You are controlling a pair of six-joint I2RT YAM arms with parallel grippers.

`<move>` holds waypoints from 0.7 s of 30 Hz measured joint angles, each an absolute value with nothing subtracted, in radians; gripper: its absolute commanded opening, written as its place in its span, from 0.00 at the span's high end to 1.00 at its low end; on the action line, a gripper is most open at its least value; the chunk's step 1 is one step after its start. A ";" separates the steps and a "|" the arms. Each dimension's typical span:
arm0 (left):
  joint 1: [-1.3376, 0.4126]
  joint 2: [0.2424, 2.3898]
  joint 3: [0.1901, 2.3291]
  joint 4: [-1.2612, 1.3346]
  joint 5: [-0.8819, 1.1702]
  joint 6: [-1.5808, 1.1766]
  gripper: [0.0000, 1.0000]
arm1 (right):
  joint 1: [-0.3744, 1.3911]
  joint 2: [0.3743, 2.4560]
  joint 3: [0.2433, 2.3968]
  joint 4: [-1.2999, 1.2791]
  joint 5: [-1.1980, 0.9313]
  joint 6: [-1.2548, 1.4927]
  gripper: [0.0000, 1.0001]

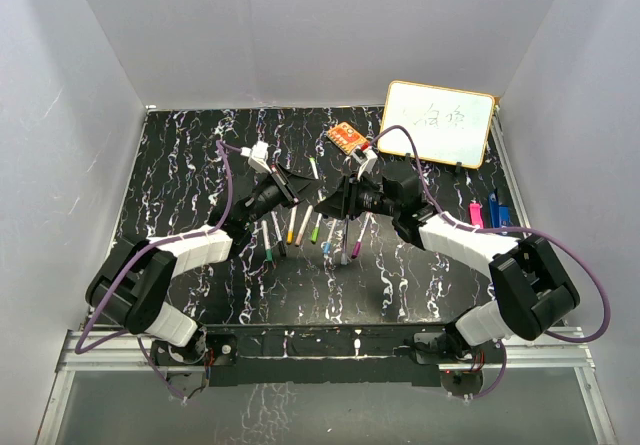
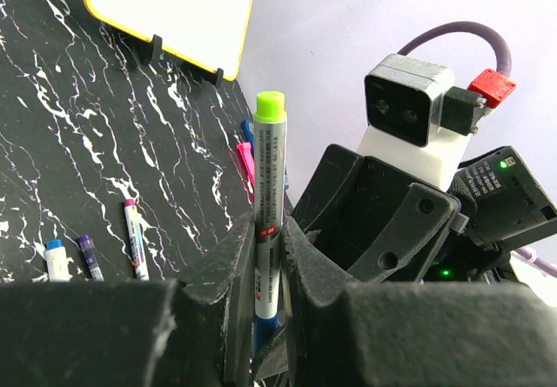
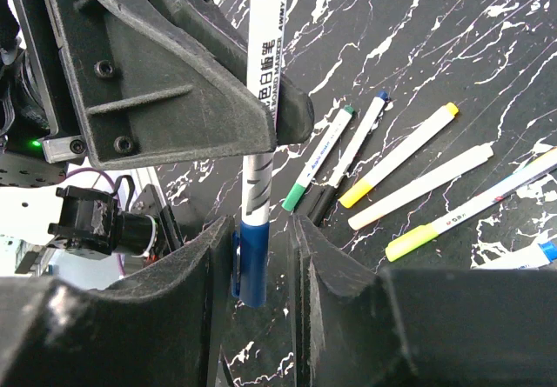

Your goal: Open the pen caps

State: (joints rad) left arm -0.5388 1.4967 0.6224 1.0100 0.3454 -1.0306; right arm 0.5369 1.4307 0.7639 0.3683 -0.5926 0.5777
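In the overhead view the left end effector [image 1: 292, 185] sits just left of centre over the black marbled tabletop [image 1: 180, 165]. It is clenched on a white marker [image 2: 271, 187], whose lime-green end [image 2: 271, 109] sticks out past its fingers. The marker's blue cap [image 3: 252, 270] lies between the fingers of the right end effector [image 3: 261, 235], which stands released, with a gap showing beside the cap. Right of it, other capped markers [image 3: 398, 156] lie on the tabletop. A whiteboard [image 1: 440, 123] stands at upper right, with an orange object [image 1: 347, 140] to its left.
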 measured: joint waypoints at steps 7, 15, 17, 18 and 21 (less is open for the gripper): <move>-0.539 1.475 0.622 0.995 0.331 -1.023 1.00 | 0.537 1.406 0.764 0.368 -0.586 0.577 0.76; -0.539 1.470 0.620 0.980 0.319 -1.015 1.00 | 0.537 1.404 0.764 0.363 -0.582 0.578 1.00; -0.539 1.467 0.620 0.979 0.316 -1.013 1.00 | 0.537 1.401 0.763 0.363 -0.582 0.579 1.00; -0.539 1.465 0.620 0.978 0.315 -1.013 1.00 | 0.537 1.400 0.763 0.362 -0.580 0.578 1.00; -0.539 1.460 0.620 0.970 0.307 -1.007 1.00 | 0.537 1.399 0.763 0.363 -0.580 0.577 1.00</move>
State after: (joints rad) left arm -0.5388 1.4597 0.6205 0.9699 0.3065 -1.0073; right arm 0.5369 1.3991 0.7631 0.3626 -0.5800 0.5774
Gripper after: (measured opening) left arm 0.127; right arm 0.112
